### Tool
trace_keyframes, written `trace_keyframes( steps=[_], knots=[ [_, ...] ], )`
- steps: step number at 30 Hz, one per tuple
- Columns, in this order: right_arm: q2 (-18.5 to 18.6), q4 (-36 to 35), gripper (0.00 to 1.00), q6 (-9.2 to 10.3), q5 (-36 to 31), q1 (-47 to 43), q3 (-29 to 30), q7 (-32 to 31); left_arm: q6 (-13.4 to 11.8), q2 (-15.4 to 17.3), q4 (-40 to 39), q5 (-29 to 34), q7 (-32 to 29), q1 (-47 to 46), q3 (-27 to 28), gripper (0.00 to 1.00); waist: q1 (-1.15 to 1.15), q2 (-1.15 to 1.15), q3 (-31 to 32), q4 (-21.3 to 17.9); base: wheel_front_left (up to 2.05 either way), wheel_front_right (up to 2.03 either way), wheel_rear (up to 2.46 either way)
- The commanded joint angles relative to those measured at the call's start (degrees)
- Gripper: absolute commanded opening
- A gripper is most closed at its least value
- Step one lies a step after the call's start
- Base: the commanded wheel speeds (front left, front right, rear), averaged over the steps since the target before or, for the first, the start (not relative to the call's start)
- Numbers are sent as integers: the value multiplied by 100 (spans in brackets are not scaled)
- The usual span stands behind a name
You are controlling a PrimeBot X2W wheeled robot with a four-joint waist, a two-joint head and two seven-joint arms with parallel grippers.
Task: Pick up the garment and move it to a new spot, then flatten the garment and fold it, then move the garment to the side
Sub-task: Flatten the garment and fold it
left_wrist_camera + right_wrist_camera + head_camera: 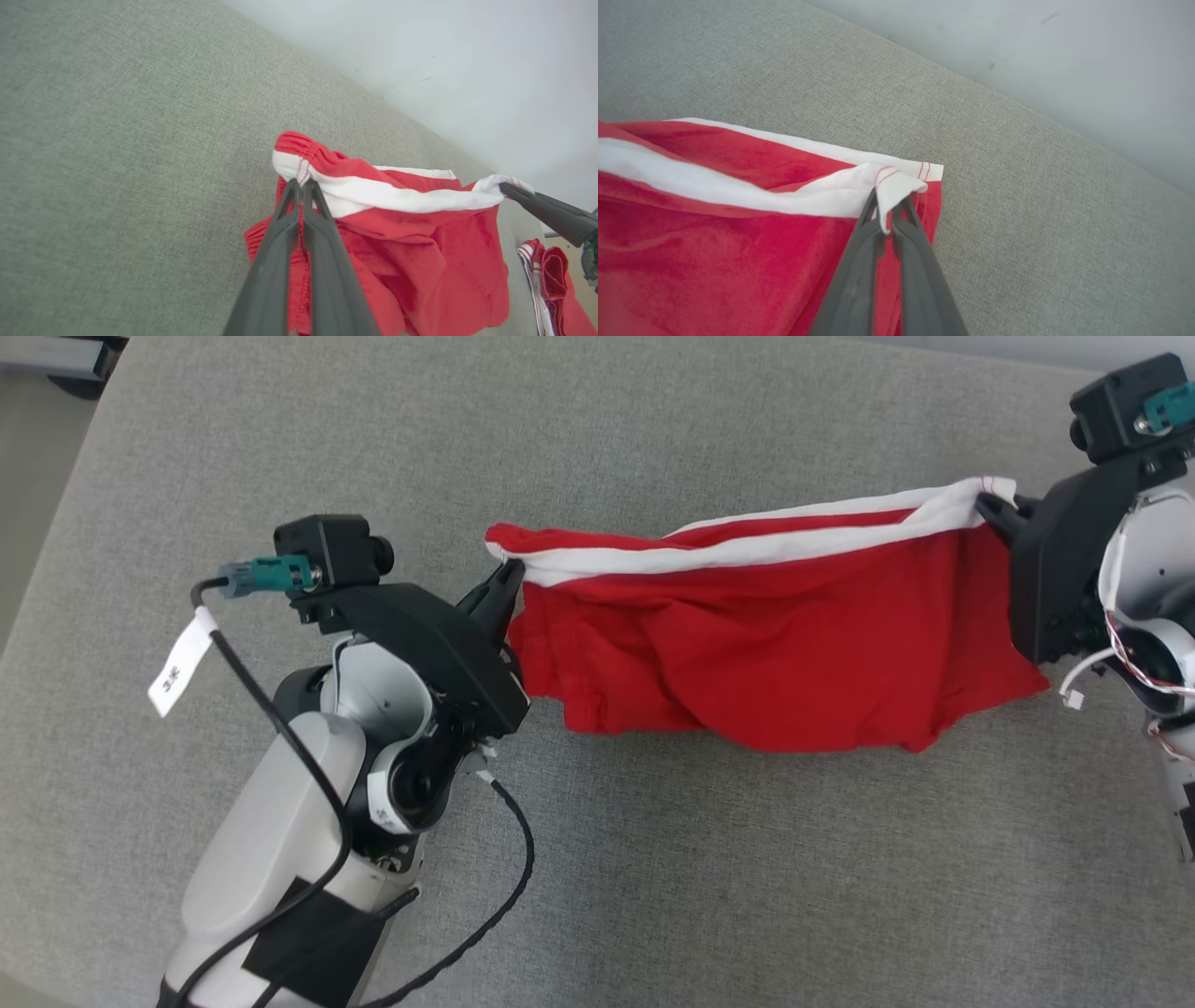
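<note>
Grey woven upholstery [653,896] is the work surface, running edge to edge in the head view. Pale wall [444,70] sits behind its far edge in the left wrist view.

Red garment [766,653], white band [747,553] along its far edge, sits centre-to-right on the far half of the surface, pulled out left-right between both arms. The band sags a little. The red body sags toward the near side in loose folds, lowest right of centre. Can't tell whether the body rests on the upholstery or hangs just clear of it.

Left arm [280,840], white shell with black tape, comes in from near left. Right arm [1060,569] is at the far right edge.

Left gripper [509,583]: jaws clenched on the garment's left end, pinching at the white band, with the red ribbed hem bunched over the tips.

Right gripper [997,509]: jaws clenched on the right end, with a white corner of the band and its red stitching folded over the tips. The right end sits farther away than the left, so the band slopes.

Second red-and-white cloth [551,275] lies off the upholstery's edge, past the right gripper, in the left wrist view.

Black cable [280,737] loops along the left arm and carries a teal connector [266,574] and a white tag [177,667].
</note>
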State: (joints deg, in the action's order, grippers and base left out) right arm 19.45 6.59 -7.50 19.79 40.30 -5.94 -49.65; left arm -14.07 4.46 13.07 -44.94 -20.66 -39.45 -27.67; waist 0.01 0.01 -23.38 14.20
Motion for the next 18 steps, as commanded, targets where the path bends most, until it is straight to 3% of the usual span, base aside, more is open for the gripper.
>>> trace_keyframes(
  steps=[1, 16, 17, 18],
  knots=[
    [3, 53, 0, 3, -33, 96, -7, 64, 33, -5, 37, -43, 45, -113, 11, 0, -1, -1, -47, 26, 0, 0, 0],
    [-159, 1227, 0, 3, -377, 807, -192, 1142, 99, -128, 911, -229, 374, -775, -207, 0, -1, -1, -231, 101, 0, 0, 0],
    [-208, 1284, 12, 3, -374, 833, -179, 1235, 90, -128, 969, -227, 400, -815, -230, 0, -1, -1, -224, 100, 0, 0, 0],
    [-241, 1347, 100, 3, -377, 866, -159, 1321, 107, -128, 1019, -191, 459, -854, -256, 25, -1, -1, -215, 100, 0, 0, 0]
  ],
)
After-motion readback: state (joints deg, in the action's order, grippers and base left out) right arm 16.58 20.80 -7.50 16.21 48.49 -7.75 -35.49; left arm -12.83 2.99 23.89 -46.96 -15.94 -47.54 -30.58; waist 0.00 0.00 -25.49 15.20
